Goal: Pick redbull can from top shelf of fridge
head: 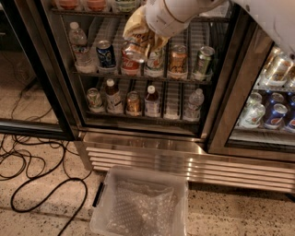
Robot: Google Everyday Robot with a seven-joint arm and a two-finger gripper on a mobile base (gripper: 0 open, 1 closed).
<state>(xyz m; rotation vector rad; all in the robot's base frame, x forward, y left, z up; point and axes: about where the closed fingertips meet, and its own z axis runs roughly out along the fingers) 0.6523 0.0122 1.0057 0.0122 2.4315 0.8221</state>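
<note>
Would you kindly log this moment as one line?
claw: in front of fridge, shut on redbull can | can: airborne, off top shelf

Far below the gripper (148, 33), which hangs high before the fridge (184, 161), the speckled floor (41, 216) carries a clear bin (105, 199) almost straight beneath it and black cables (27, 170) down to its left.
</note>
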